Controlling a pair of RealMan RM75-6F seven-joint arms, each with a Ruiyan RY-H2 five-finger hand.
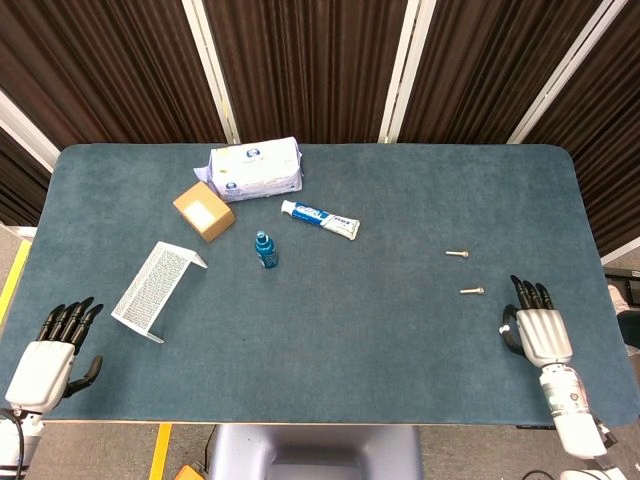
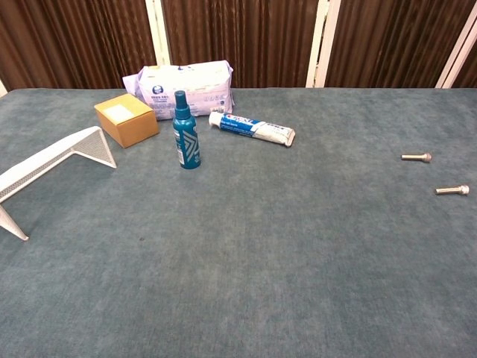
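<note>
My right hand (image 1: 538, 330) lies spread, holding nothing, near the table's (image 1: 400, 350) right edge, beside a bolt (image 1: 471, 291).

Left hand (image 1: 45, 358) flat, fingers apart; right hand (image 1: 538, 325) likewise (both holding nothing).
</note>
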